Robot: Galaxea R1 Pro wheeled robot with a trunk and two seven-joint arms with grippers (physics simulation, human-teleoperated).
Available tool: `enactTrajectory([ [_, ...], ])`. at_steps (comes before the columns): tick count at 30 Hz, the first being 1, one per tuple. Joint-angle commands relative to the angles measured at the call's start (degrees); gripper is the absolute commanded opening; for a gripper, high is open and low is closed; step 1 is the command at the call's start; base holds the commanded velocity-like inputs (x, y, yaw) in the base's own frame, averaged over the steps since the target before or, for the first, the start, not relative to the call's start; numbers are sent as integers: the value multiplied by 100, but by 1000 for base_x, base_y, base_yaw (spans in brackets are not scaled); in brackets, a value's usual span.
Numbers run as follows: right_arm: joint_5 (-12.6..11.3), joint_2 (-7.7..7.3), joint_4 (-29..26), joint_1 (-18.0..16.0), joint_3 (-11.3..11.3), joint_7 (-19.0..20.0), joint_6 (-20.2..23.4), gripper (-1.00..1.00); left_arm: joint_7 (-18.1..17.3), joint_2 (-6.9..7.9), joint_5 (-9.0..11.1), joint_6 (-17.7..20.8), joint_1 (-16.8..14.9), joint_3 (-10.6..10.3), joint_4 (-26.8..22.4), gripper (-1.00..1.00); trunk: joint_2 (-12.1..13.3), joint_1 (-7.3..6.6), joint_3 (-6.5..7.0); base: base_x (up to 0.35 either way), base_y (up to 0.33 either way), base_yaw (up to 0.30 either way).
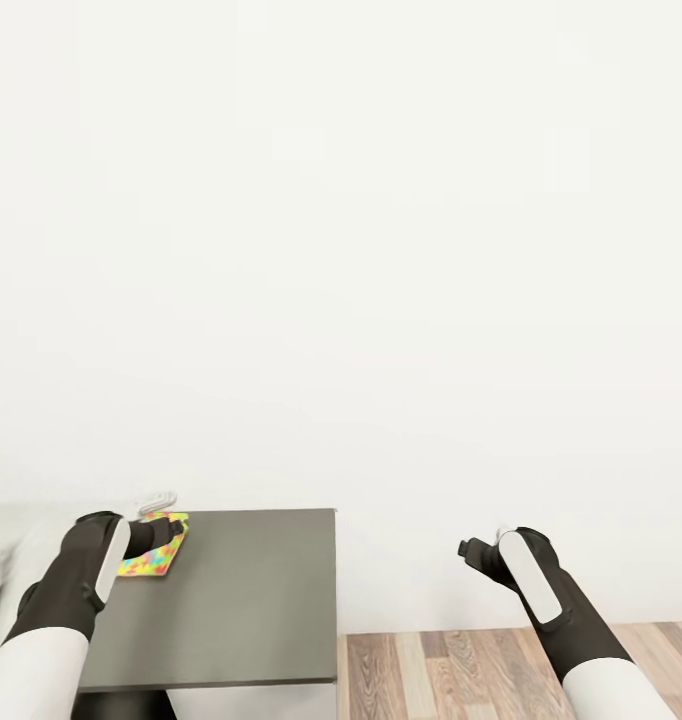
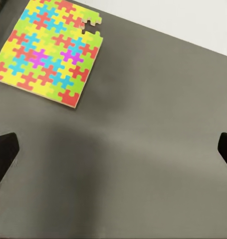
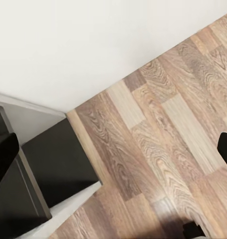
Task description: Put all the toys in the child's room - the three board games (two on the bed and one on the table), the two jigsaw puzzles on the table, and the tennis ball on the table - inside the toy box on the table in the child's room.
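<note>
Left gripper (image 2: pixel 113 149) hangs over the dark-grey wing of the table (image 1: pixel 251 590), jaws spread wide with nothing between them; in the left wrist view you just get the two black fingertips (image 2: pixel 3 154) at the picture's edges and bare grey tabletop between. One jigsaw puzzle (image 2: pixel 47 50) lies flat on that wing, near the gripper but not touching it, a thin square of yellow, green, pink and blue pieces with a small notch missing along one edge. In the head view the same puzzle (image 1: pixel 153 548) sits at the far left corner of the wing, partly hidden behind the left gripper (image 1: pixel 161 535). The left arm reaches forward from the lower left, dark forearm, white upper sleeve.

Right gripper (image 3: pixel 113 149) is open too and holds nothing, fingertips far apart. It hangs off the table's side, over the wood-plank floor (image 3: pixel 163 134). In the head view the right gripper (image 1: pixel 476 552) is well apart from the table edge, arm angled up from the lower right corner.

Beyond that it's plain white wall (image 1: pixel 361 250) across most of the head view. The right wrist view shows the floor meeting the wall, plus a dark table frame (image 3: pixel 48 169) standing on the planks. A whitish background beyond the table runs off to the left behind the left arm.
</note>
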Motion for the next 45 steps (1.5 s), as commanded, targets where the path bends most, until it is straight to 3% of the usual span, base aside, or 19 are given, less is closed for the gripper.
enactTrajectory([
  [1,-59,-2,-5,-2,10,-55,5,100,64,3,40,-5,-2,8,-3,100,-4,4,-3,144,0,0],
  [6,-59,1,-6,-2,10,-54,5,100,262,10,45,-116,-2,13,14,100,-4,4,-3,54,0,0],
  [16,-59,2,-6,-2,11,-54,5,100,1172,-19,60,-591,-2,12,223,100,-4,4,-3,159,0,0],
  [37,-70,-35,-11,5,11,-17,80,100,1262,13,75,-628,-11,16,261,100,-4,4,-3,114,57,0],
  [45,-76,-64,-404,71,11,442,326,100,1263,13,71,-626,-11,17,262,100,-4,4,-3,10,130,0],
])
